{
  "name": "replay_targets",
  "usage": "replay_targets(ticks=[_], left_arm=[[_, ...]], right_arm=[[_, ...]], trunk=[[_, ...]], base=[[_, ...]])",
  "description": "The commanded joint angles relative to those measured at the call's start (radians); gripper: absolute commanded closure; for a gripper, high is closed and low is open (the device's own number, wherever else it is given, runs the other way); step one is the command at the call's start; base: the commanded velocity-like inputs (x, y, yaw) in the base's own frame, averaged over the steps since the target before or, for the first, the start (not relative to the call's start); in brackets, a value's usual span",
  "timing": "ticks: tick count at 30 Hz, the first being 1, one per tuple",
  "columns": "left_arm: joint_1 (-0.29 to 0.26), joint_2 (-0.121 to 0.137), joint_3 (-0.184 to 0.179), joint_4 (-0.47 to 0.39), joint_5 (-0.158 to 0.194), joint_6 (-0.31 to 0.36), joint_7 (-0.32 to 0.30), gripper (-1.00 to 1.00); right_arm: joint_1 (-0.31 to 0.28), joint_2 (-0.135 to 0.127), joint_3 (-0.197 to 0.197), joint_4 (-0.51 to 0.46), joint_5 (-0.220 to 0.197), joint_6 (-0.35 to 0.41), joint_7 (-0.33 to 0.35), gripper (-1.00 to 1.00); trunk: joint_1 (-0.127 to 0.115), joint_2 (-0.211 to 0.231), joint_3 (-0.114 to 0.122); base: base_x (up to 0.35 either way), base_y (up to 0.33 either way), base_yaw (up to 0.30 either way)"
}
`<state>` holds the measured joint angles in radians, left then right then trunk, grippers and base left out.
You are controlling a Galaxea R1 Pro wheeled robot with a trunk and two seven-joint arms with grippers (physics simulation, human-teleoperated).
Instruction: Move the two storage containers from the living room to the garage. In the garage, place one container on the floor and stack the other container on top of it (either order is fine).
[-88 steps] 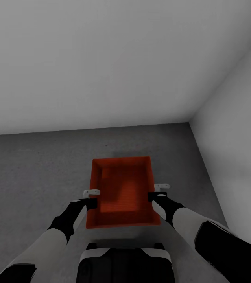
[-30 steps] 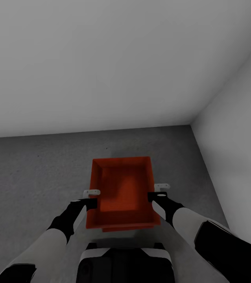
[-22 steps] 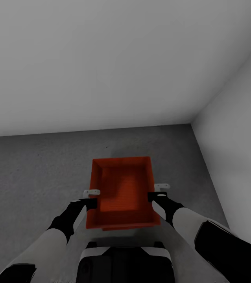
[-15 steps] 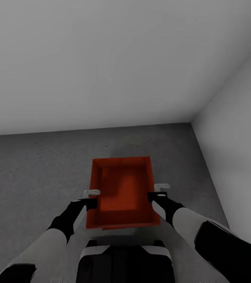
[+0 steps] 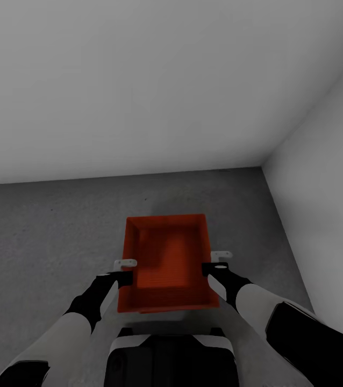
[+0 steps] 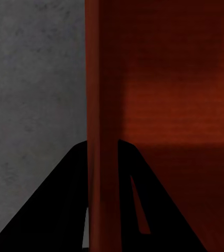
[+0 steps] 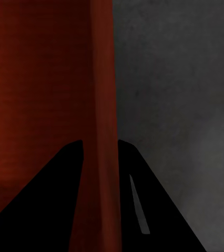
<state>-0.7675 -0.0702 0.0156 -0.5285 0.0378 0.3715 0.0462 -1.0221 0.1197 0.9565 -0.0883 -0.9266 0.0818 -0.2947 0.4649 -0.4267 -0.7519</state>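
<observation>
An orange-red open-topped storage container [image 5: 166, 260] hangs in front of me over the dark grey garage floor [image 5: 42, 236]. My left gripper [image 5: 124, 276] is shut on its left wall and my right gripper [image 5: 210, 268] on its right wall. In the left wrist view the ribbed wall [image 6: 102, 105] runs between the black fingers of the left gripper [image 6: 102, 147]. The right wrist view has the other wall [image 7: 102, 79] pinched the same way in the right gripper [image 7: 99, 144]. A thin orange-red strip [image 5: 174, 310] peeks out under the near wall; I cannot tell whether it belongs to the other container.
I face a corner of the garage: a plain white back wall [image 5: 139, 80] meets a white side wall [image 5: 322, 204] to the right. Bare concrete spreads to the left and ahead of the container. My own base [image 5: 169, 357] sits just below it.
Both grippers stay shut on the container, which has barely moved. Compared with 2.9 s ago, a thin orange-red strip now shows under its near wall. The view shifted slightly.
</observation>
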Motion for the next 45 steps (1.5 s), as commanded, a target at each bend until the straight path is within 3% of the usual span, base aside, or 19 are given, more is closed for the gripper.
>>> replay_targets(ticks=[1,19,45], left_arm=[[0.001,0.001,-0.008,0.016,0.007,0.006,0.011,1.00],[0.001,0.001,-0.008,0.016,0.007,0.006,0.011,1.00],[0.001,0.001,-0.008,0.015,0.007,0.006,0.011,1.00]], right_arm=[[-0.001,-0.009,-0.025,-0.005,0.012,0.007,-0.004,1.00],[-0.001,-0.009,-0.025,-0.005,0.012,0.007,-0.004,1.00],[-0.001,-0.009,-0.025,-0.005,0.012,0.007,-0.004,1.00]], trunk=[[0.001,-0.002,-0.001],[0.001,-0.002,-0.016],[0.001,-0.002,-0.017]], base=[[0.000,0.000,0.000],[0.000,0.000,0.000],[0.000,0.000,0.000]])
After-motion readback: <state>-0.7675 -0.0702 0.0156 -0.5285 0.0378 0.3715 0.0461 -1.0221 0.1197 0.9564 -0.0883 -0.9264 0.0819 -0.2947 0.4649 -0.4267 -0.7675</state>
